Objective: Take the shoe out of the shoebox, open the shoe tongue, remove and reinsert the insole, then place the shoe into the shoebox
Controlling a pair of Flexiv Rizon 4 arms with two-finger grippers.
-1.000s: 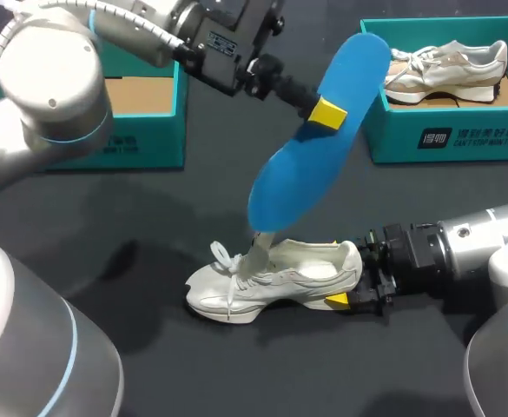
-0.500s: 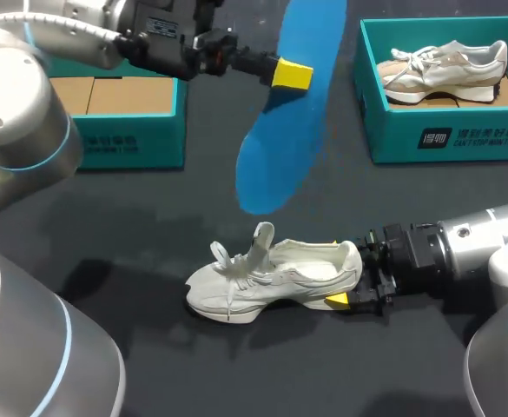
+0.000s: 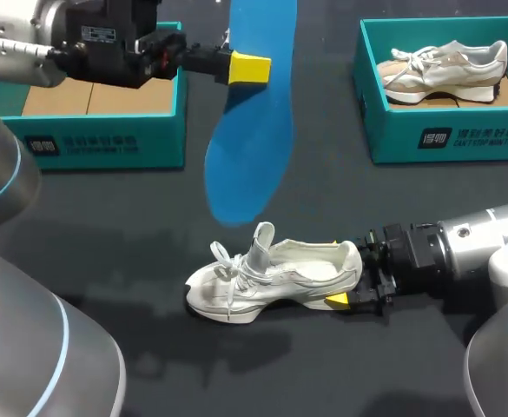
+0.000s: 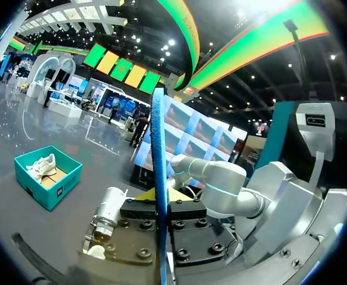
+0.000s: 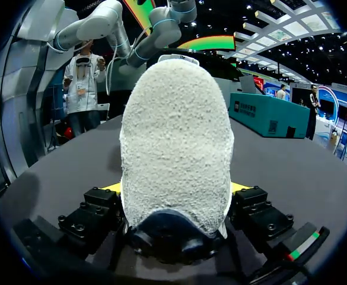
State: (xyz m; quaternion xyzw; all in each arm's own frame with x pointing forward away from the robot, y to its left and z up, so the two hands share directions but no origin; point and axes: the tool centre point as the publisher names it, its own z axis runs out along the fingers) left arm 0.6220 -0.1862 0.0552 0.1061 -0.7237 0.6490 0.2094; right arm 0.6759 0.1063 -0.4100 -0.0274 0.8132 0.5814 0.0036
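Shoe is standing on the table, right gripper clamping its heel. Left gripper is pinching the blue insole, dangling it high over the table.

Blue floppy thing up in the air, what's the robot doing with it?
The left hand is shut on the flat blue foam insole, holding it above the dark table. The right hand is shut on the heel of the white lace-up sneaker resting on that table, tongue lifted. The insole is out and not yet put back. Another pale sneaker sits in the teal cardboard box.
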